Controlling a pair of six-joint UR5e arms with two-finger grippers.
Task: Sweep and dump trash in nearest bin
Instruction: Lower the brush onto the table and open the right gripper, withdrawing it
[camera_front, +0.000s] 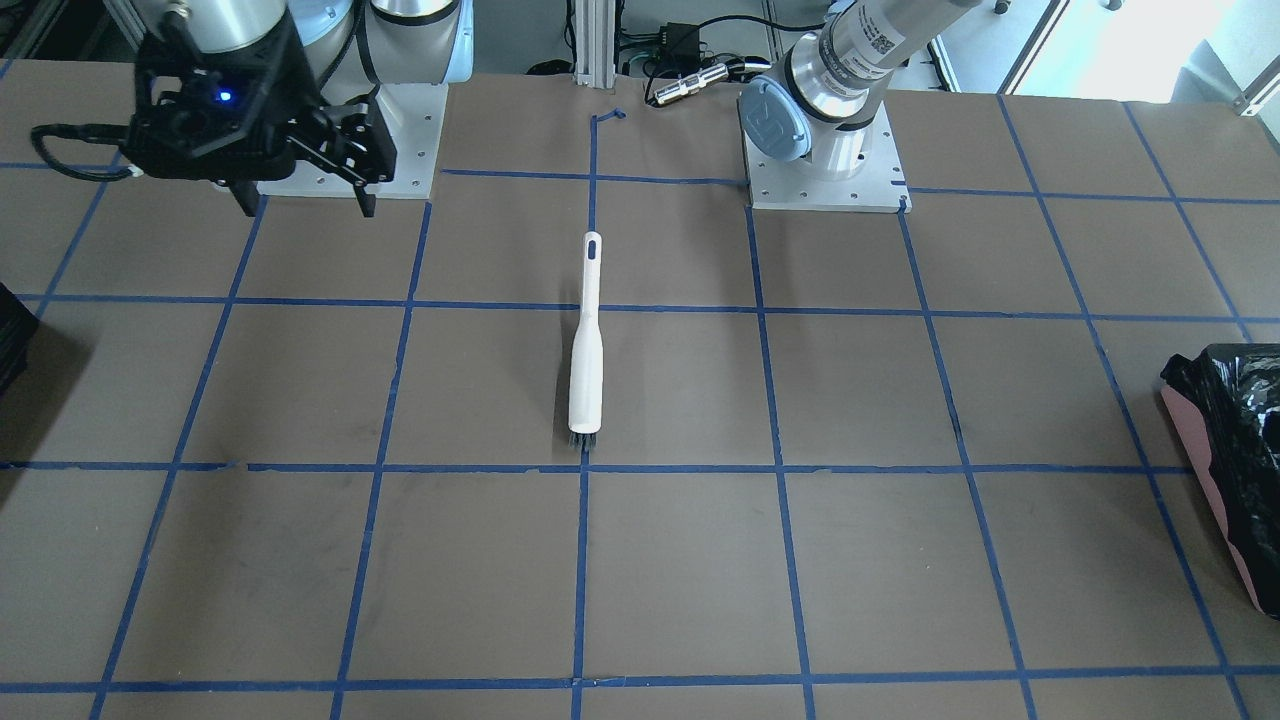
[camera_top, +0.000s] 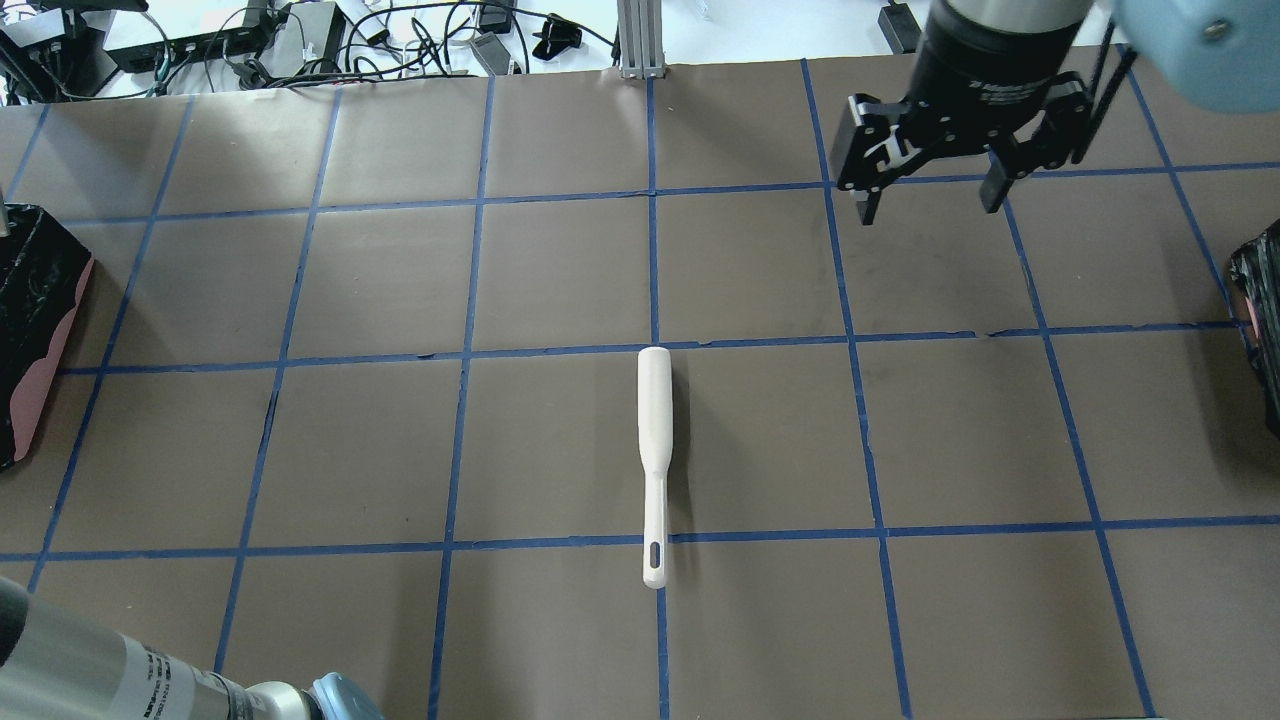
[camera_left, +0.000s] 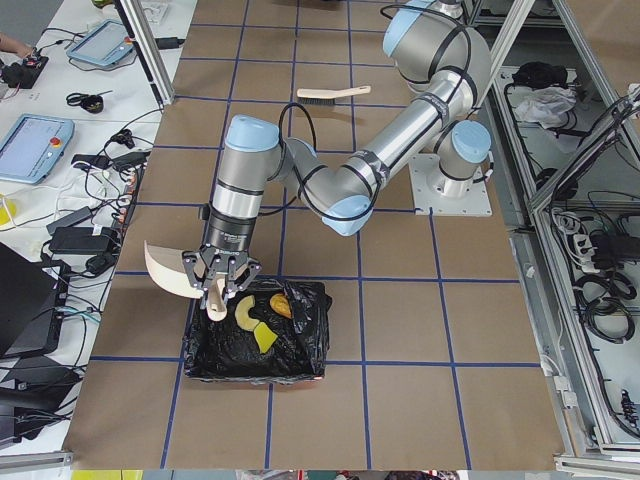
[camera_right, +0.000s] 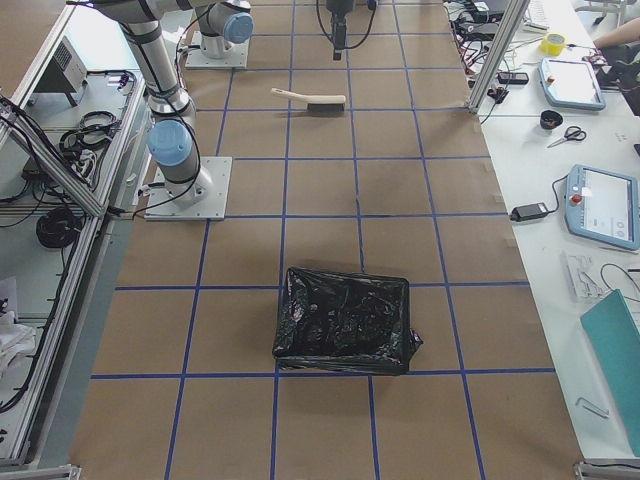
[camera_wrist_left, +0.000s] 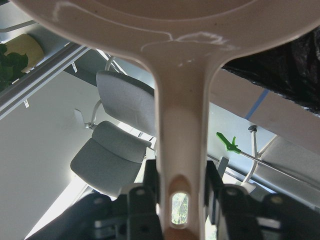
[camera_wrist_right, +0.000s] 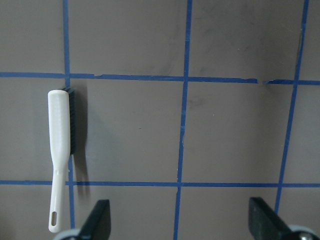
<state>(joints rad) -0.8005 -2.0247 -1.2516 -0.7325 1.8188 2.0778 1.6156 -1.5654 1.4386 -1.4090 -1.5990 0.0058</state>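
Note:
My left gripper (camera_left: 219, 283) is shut on the handle of a cream dustpan (camera_left: 165, 272) and holds it tilted over the near bin's (camera_left: 300, 355) edge. In the left wrist view my fingers (camera_wrist_left: 150, 184) clamp the handle (camera_wrist_left: 181, 150). In the bin's black bag lie three trash pieces: a curved croissant-like piece (camera_left: 244, 311), a green-and-yellow sponge scrap (camera_left: 264, 338) and a golden-brown lump (camera_left: 281, 305). This pink-sided bin also shows in the overhead view (camera_top: 45, 370) and in the front view (camera_front: 1225, 450). My right gripper (camera_top: 925, 200) is open and empty above the table.
A white brush (camera_top: 653, 460) lies along the table's centre line; it also shows in the right wrist view (camera_wrist_right: 60, 155). A second black-bagged container (camera_right: 345, 320) stands at the table's other end. Blue tape lines grid the brown tabletop.

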